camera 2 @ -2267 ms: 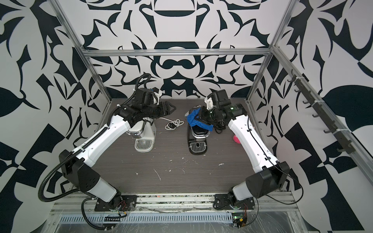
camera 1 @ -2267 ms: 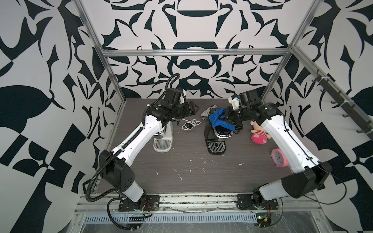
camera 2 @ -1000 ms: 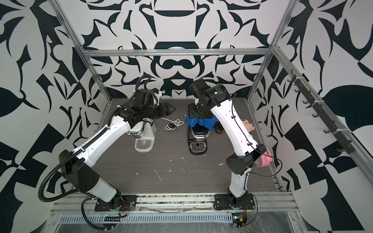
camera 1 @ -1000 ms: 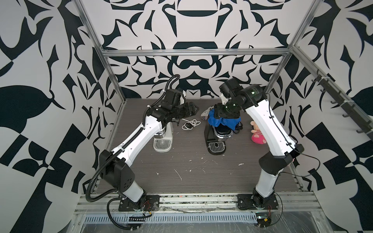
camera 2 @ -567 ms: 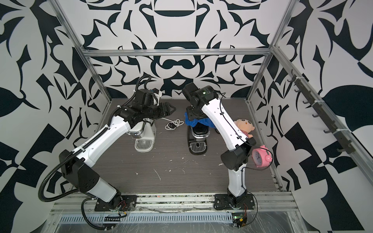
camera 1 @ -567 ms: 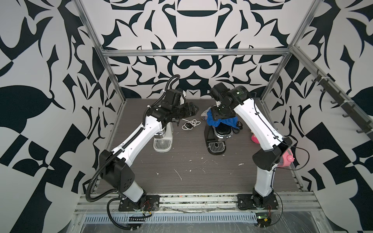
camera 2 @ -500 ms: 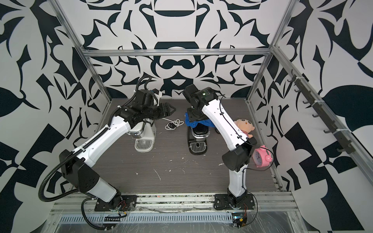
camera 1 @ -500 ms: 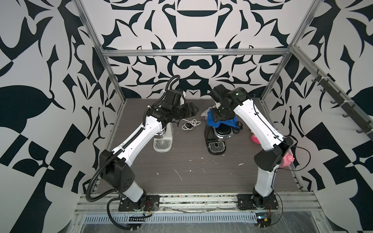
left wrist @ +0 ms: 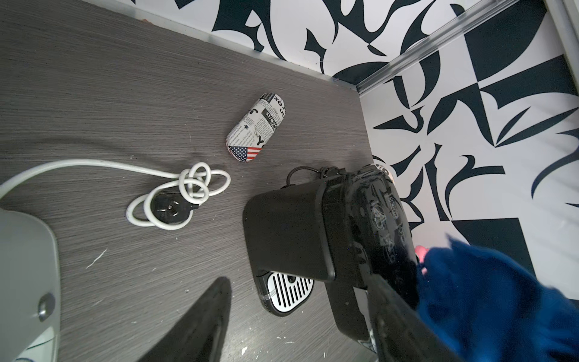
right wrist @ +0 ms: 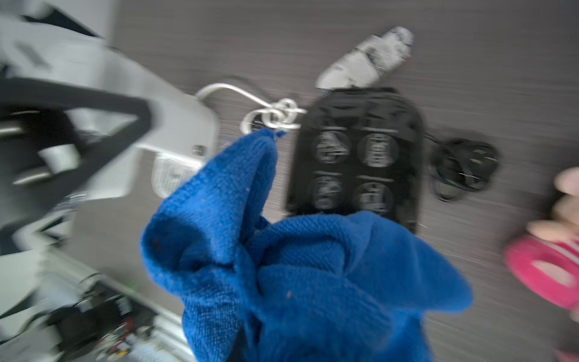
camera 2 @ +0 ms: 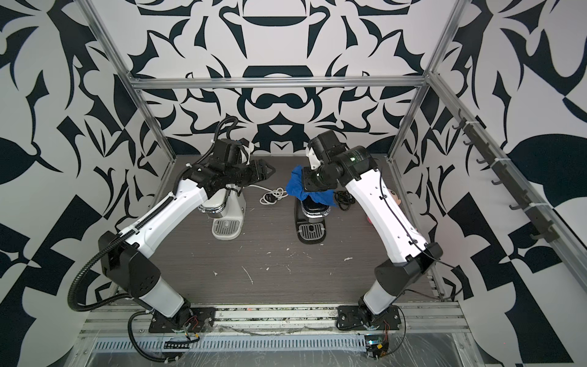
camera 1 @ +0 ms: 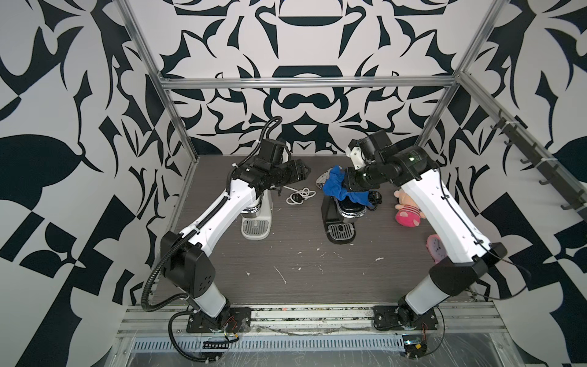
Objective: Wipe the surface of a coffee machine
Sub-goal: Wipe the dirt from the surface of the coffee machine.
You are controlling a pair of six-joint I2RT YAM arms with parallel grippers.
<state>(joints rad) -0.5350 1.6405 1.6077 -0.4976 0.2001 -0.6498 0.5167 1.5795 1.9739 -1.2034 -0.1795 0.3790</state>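
Note:
A black coffee machine stands mid-table, and its top with round buttons shows in the right wrist view. A blue cloth is bunched over its top front. My right gripper is buried in the cloth and shut on it, with the fingers hidden by the folds. My left gripper hovers open and empty above the white coffee machine, pointing at the black one.
A knotted white cable with plug lies between the machines. A newspaper-print case sits behind the black one, and a coiled black cable is beside it. A pink plush toy and a pink clock lie to the right.
My right arm has swung its elbow back out to the right while its gripper stayed at the cloth and closed on it. The left arm has barely moved.

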